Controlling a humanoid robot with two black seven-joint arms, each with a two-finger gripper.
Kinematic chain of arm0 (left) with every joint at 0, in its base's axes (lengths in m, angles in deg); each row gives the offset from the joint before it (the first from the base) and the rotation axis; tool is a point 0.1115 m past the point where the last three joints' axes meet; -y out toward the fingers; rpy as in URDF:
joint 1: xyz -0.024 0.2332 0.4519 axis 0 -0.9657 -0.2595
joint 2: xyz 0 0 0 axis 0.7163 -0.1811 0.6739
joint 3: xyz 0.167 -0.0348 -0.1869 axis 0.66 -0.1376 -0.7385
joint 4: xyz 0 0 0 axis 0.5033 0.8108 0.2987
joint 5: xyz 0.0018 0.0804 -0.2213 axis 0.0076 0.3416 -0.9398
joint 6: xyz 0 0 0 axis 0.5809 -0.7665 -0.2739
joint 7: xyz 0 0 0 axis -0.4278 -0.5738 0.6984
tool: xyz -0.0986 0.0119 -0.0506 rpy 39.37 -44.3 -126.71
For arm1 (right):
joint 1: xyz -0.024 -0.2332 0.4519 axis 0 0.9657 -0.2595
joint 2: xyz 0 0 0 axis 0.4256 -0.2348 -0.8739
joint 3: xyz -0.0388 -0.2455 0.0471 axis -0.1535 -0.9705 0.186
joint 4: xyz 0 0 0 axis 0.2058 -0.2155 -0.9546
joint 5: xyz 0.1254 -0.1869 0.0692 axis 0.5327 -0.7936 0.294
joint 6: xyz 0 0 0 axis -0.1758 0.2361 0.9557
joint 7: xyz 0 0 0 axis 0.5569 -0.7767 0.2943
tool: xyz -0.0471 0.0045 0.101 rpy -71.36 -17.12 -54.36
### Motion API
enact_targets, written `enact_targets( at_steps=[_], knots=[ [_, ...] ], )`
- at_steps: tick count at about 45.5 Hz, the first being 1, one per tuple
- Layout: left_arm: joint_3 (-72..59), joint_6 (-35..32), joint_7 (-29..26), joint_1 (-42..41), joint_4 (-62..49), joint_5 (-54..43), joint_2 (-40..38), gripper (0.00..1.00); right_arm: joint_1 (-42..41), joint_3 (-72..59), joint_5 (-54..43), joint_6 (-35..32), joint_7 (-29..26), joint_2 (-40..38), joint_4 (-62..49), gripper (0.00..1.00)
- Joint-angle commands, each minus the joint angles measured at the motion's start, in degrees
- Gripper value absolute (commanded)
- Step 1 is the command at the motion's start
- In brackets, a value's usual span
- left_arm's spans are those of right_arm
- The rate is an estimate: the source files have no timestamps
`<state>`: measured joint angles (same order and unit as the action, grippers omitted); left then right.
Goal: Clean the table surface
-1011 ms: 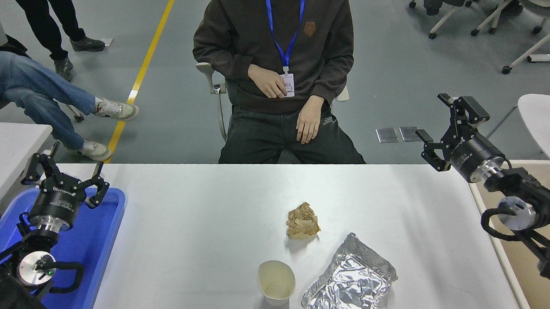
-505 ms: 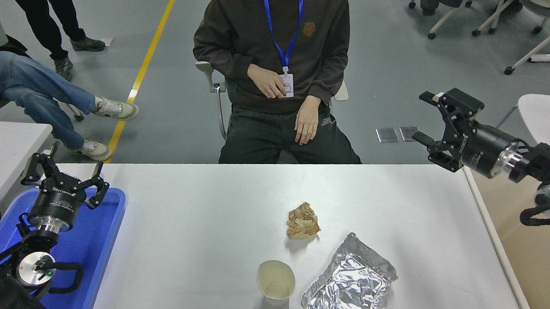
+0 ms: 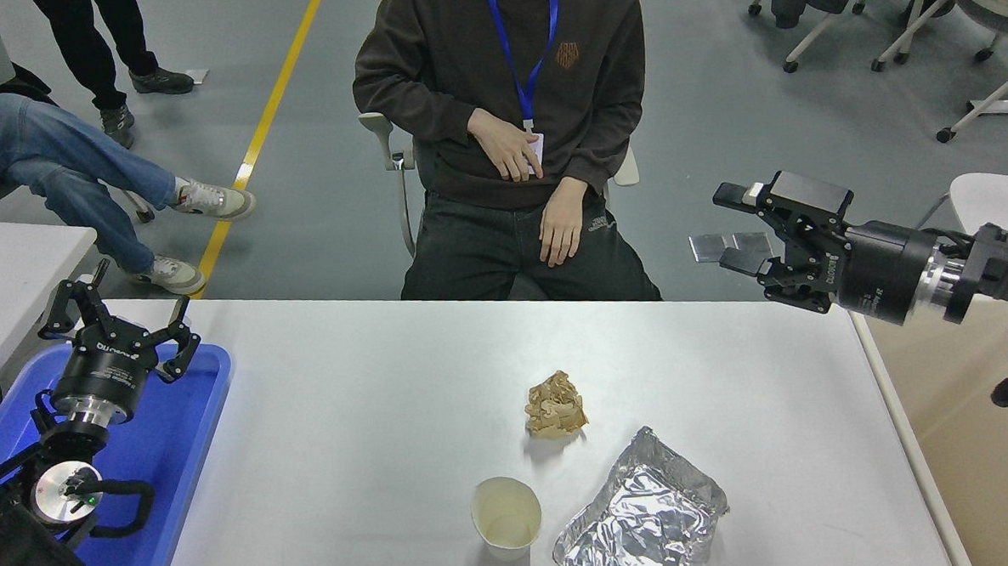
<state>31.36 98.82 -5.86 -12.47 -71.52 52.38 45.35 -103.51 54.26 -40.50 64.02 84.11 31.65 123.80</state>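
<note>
Head view shows us the large white rectangular table surface (image 3: 348, 409) filling the lower half of the frame, with three things lying toward its near right part. A crumpled ball of brown paper (image 3: 554, 405) sits near the middle. Closer to the near edge stands an upright, empty off-white paper cup (image 3: 506, 515), and just to its right lies a wrinkled silver foil pouch (image 3: 641, 511), apart from the cup.

Our right black gripper (image 3: 742, 229) hangs in the air over the far right corner of the surface, its fingers spread and holding nothing. Compared with a second ago, we see it has swung from pointing up and away to lying nearly level, pointing leftward, and it has shifted left toward the far edge. The paper ball, cup and pouch have not moved.

Our left black gripper (image 3: 118, 315) is parked over the blue plastic tray (image 3: 179, 433) at the surface's left edge, fingers spread, unchanged.

A person in a dark sweatshirt (image 3: 499, 70) sits beyond the far edge; one hand (image 3: 505, 145) has shifted slightly at the chest.
</note>
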Motion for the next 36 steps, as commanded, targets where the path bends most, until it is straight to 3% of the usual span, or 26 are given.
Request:
enact_targets(
  at_steps=[1, 10, 21, 36],
  knots=[
    [-0.07, 0.09, 0.06, 0.04, -0.01, 0.0, -0.04, 1.0, -1.73, -2.54, -3.47, -1.64, -2.41, 3.94, 1.52, 1.0],
    [-0.07, 0.09, 0.06, 0.04, -0.01, 0.0, -0.04, 1.0, -7.96, -9.83, -9.36, -1.9, -4.79, 4.29, 4.25, 1.0],
    [-0.07, 0.09, 0.06, 0.04, -0.01, 0.0, -0.04, 1.0, -24.22, -27.67, -9.53, -2.34, -9.45, 4.9, 4.25, 1.0],
    [-0.07, 0.09, 0.06, 0.04, -0.01, 0.0, -0.04, 1.0, -33.81, -36.29, -13.22, -5.59, -10.76, 15.1, 6.09, 1.0]
  ],
)
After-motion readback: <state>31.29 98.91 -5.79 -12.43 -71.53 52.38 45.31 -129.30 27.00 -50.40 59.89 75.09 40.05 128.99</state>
